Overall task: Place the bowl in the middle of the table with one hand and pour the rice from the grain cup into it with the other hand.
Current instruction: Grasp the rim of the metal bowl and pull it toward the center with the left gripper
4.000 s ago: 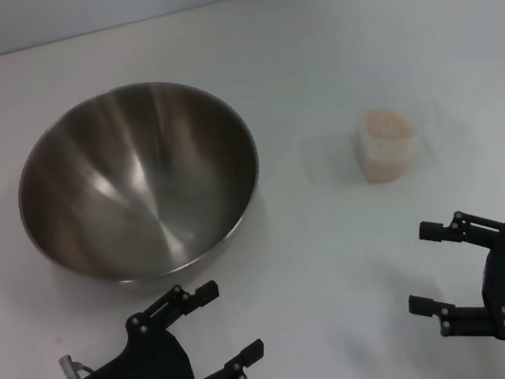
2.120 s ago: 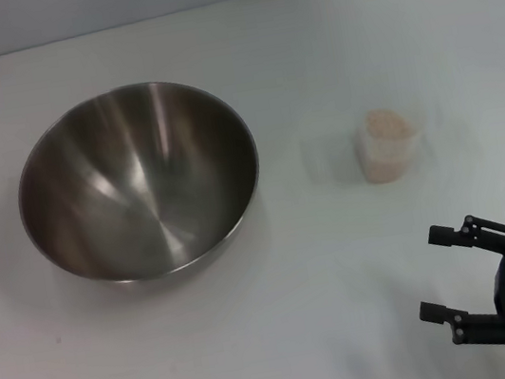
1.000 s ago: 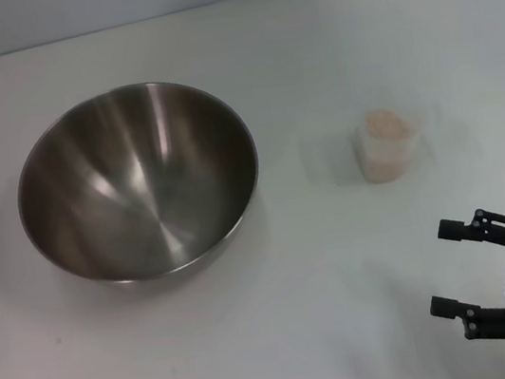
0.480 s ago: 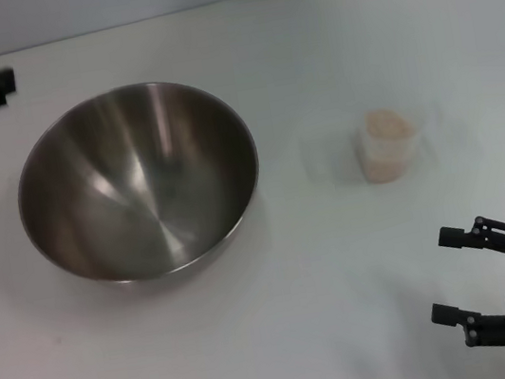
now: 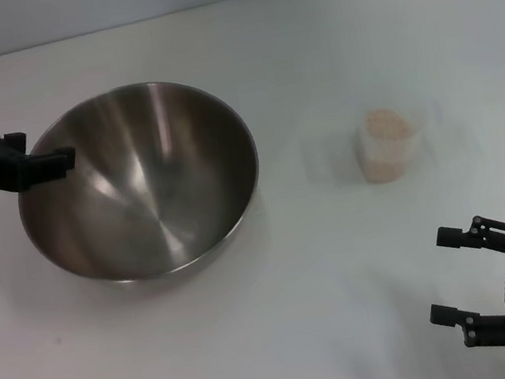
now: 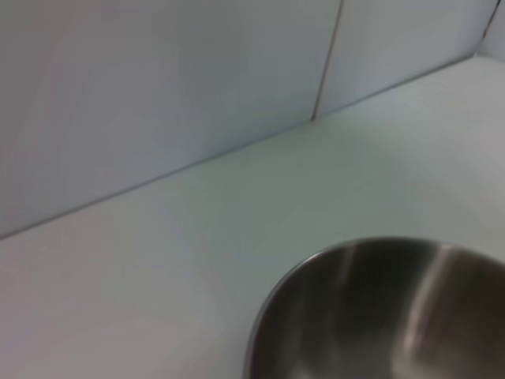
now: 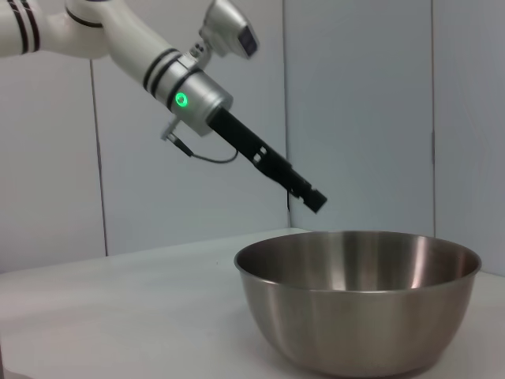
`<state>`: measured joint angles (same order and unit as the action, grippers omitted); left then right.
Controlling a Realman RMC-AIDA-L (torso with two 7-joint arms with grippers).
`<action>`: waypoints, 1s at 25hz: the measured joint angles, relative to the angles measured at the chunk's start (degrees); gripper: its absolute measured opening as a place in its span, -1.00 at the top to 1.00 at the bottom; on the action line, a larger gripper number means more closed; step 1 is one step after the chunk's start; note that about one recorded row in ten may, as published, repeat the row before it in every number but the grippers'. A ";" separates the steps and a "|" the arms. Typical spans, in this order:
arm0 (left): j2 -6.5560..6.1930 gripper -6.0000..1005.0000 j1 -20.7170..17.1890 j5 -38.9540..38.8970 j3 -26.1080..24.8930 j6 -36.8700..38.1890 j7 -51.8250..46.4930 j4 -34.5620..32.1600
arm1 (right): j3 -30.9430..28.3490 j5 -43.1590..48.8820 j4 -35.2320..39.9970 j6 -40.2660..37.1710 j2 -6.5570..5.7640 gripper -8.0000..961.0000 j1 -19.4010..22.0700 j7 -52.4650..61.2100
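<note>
Meanwhile, bowl [image 5: 139, 181] empty, grain cup [image 5: 387, 145] holding rice [image 5: 386, 125]

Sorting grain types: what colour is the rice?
Pale pinkish-beige rice, clearest in the head view.

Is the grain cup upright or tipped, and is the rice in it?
Upright. The grain cup stands on the table with its mouth up and the rice heaped inside; neither gripper touches it.

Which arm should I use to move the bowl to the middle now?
Left. The left gripper hangs just above the bowl at its left rim, while the right gripper sits open near the table's front edge, closer to the grain cup.
</note>
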<state>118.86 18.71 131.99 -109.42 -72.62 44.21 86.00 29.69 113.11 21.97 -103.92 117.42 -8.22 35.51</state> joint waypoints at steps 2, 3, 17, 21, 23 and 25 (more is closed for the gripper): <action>-0.19 -0.34 1.80 1.63 0.14 2.49 -0.25 -4.05 | -0.01 0.01 0.00 0.09 0.00 -0.72 0.06 0.00; -0.19 -0.34 1.80 1.63 0.14 2.49 -0.25 -4.05 | -0.01 0.01 0.00 0.09 0.00 -0.72 0.06 0.00; -0.62 -0.35 4.70 3.49 1.07 6.16 0.78 -12.38 | 0.10 0.04 -0.09 0.48 0.09 -0.72 0.10 0.00; -0.60 -0.34 4.75 3.49 1.30 6.49 0.78 -12.69 | 0.10 0.06 -0.08 0.50 0.09 -0.72 0.17 0.00; -0.47 -0.33 4.75 3.50 1.44 6.71 0.75 -12.75 | 0.10 0.07 -0.05 0.50 0.09 -0.72 0.18 0.00; -0.43 -0.32 4.74 3.42 1.52 6.75 0.72 -12.65 | 0.10 0.12 -0.02 0.50 0.09 -0.72 0.17 0.00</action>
<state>118.43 23.45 135.41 -107.90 -65.87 44.94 73.35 29.80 113.22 21.96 -103.42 117.50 -8.05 35.51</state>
